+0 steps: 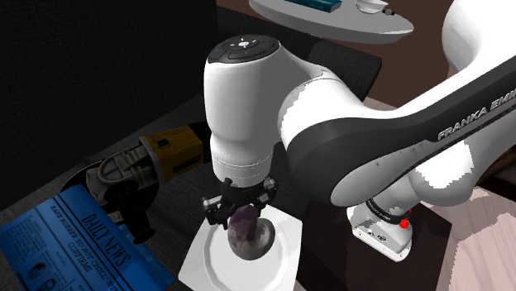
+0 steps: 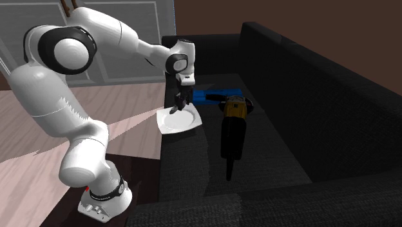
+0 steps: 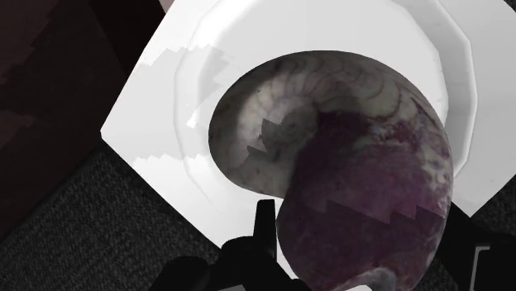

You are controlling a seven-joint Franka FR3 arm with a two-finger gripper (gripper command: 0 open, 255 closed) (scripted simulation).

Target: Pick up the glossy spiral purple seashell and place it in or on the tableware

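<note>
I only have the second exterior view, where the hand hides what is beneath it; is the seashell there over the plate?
Observer: Yes. The wrist view shows the purple-and-white seashell right under the gripper, over the white plate's round well.
Operator: Thank you. Is it resting on the plate?
Observer: I cannot tell; in the shoulder view its underside overlaps the plate's middle.
Operator: And the blue thing beyond?
Observer: A blue newspaper headed Daily News.
</note>
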